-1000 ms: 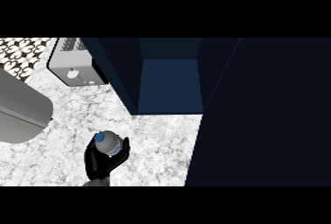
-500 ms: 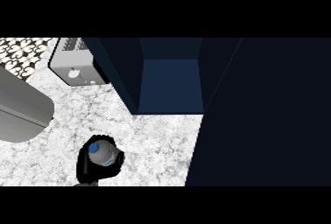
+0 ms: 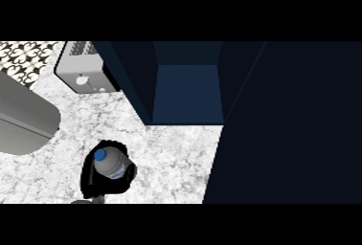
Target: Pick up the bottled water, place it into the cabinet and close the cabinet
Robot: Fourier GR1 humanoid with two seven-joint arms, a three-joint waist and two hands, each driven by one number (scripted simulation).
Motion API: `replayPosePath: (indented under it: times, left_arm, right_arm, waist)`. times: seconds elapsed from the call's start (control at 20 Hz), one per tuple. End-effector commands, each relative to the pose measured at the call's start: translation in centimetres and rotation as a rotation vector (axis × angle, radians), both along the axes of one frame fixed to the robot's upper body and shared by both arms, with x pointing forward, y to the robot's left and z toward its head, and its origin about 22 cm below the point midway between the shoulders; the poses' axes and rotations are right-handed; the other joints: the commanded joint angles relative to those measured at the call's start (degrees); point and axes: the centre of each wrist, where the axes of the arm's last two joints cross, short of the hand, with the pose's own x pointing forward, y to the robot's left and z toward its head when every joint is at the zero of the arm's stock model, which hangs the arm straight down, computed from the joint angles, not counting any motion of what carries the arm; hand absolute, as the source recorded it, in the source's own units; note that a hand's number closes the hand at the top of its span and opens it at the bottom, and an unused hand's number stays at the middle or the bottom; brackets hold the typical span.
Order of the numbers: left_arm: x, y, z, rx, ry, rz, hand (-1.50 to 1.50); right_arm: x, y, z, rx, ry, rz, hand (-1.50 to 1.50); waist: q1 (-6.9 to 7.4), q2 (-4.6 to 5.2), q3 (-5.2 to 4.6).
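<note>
The bottled water (image 3: 111,165), clear with a blue cap, is seen nearly from above at the lower left of the head view. My left hand (image 3: 96,179) is shut on it, black fingers curled round its body and hiding its lower part. It is held over the marble counter (image 3: 170,153). The open cabinet (image 3: 187,91), dark blue inside, stands up and to the right of the bottle, well apart from it. A broad dark panel (image 3: 290,124), apparently the cabinet's door, fills the right side. My right hand does not show.
A silver toaster (image 3: 83,72) stands at the back left, next to the cabinet's left wall. A large grey rounded object (image 3: 21,119) lies at the left edge. A patterned wall (image 3: 25,55) shows in the upper left corner.
My left hand has carried the bottle a little toward the lower left. The bottle is tilted much as before, its blue cap still toward the upper left.
</note>
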Motion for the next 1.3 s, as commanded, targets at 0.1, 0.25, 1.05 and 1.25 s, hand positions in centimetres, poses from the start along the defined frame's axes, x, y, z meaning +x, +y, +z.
replayPosePath:
  times: [0.1,0.25,1.05,1.25]
  left_arm:
    - [1.3,-1.7,4.2,-0.019,0.000,-0.030,1.50]
    - [0.6,-1.9,4.5,0.004,-0.039,-0.033,1.50]
    - [5.0,-10.9,12.0,0.081,-0.074,-0.025,1.50]
    - [7.8,-11.7,13.8,0.089,-0.116,0.000,1.50]
  right_arm:
    - [-2.8,-0.6,1.4,0.025,-0.057,-0.026,-1.50]
    - [-3.1,-1.0,1.6,0.012,-0.066,-0.036,-1.50]
    - [-3.2,-1.4,1.6,0.026,-0.058,-0.029,-1.50]
    - [-4.0,-1.7,1.6,0.021,-0.048,-0.010,-1.50]
  waist:
    - [-0.31,-0.09,0.00]
    - [-0.37,-0.04,-0.02]
    - [-0.62,0.03,-0.02]
    - [-1.05,0.02,-0.03]
